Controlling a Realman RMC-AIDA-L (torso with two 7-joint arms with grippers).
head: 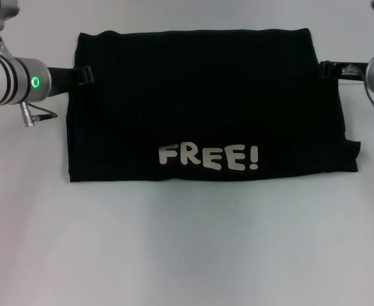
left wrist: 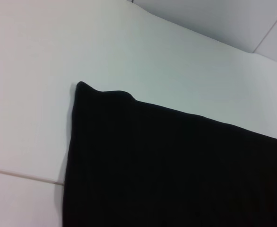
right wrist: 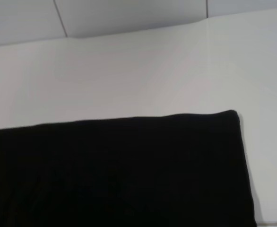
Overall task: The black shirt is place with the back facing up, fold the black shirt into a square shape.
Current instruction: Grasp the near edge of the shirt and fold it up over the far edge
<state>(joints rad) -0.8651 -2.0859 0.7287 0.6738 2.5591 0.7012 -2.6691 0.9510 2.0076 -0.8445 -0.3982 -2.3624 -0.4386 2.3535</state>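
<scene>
The black shirt (head: 200, 102) lies flat on the white table (head: 187, 255), folded into a wide rectangle, with cream "FREE!" lettering (head: 209, 157) facing up near its front edge. My left gripper (head: 85, 74) sits low at the shirt's left edge, near the far corner. My right gripper (head: 326, 68) sits at the right edge, also near the far corner. Each wrist view shows only a corner of the black shirt (left wrist: 176, 165) (right wrist: 119, 170) on the table, and neither shows its own gripper.
Bare white table surrounds the shirt on all sides, with the widest free strip in front. A small bump of cloth (head: 353, 153) sticks out at the shirt's front right. A thin table seam (left wrist: 20, 176) and grey wall panels (right wrist: 129, 14) show in the wrist views.
</scene>
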